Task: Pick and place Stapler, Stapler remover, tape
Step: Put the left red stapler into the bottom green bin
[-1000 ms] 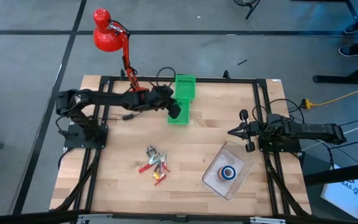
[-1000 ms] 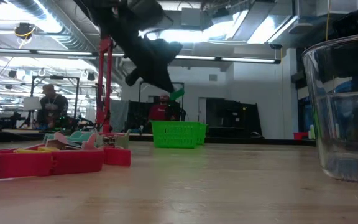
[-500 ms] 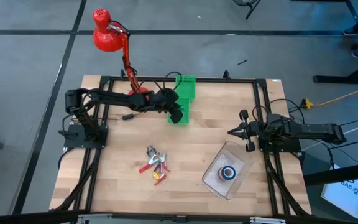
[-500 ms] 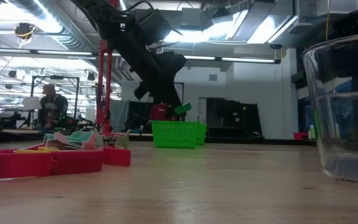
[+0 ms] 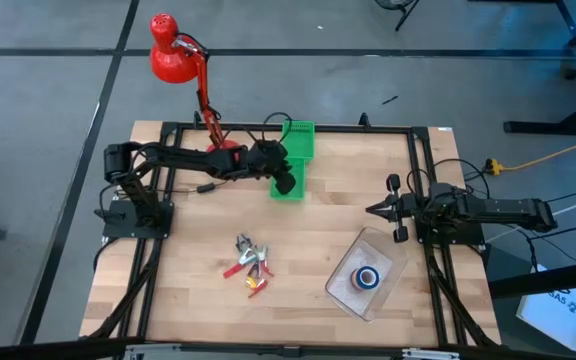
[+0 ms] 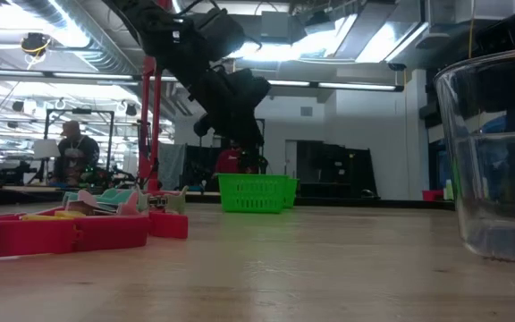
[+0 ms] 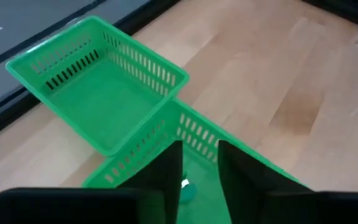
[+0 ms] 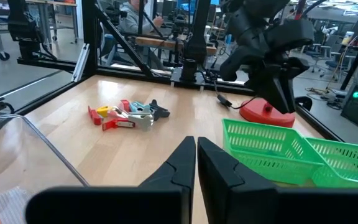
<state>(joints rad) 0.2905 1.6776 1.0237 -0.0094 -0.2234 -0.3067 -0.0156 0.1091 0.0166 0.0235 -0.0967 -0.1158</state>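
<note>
My left gripper [image 5: 284,186] [image 7: 201,152] hangs over the nearer of two green baskets [image 5: 300,186] [image 7: 199,129], its fingers pointing down and open. A small teal piece [image 7: 187,191] shows low between the fingers inside that basket; whether a finger touches it I cannot tell. Rolls of tape [image 5: 367,277] lie in a clear container [image 5: 388,270] [image 6: 494,161]. A pile of red, yellow and grey desk tools [image 5: 250,262] [image 8: 129,114] lies at mid table. My right gripper [image 5: 373,212] [image 8: 196,152] waits shut at the table's right side.
The second green basket [image 5: 298,138] [image 7: 98,93] adjoins the first on its far side. A red desk lamp [image 5: 173,52] stands at the far edge, its base [image 8: 266,112] beside the baskets. People sit in the room behind [image 6: 77,148]. Bare wood lies between pile and container.
My left gripper has come down toward the nearer green basket. A small green piece showed at its fingertips in the low view one second and half a second ago; it no longer shows there now.
</note>
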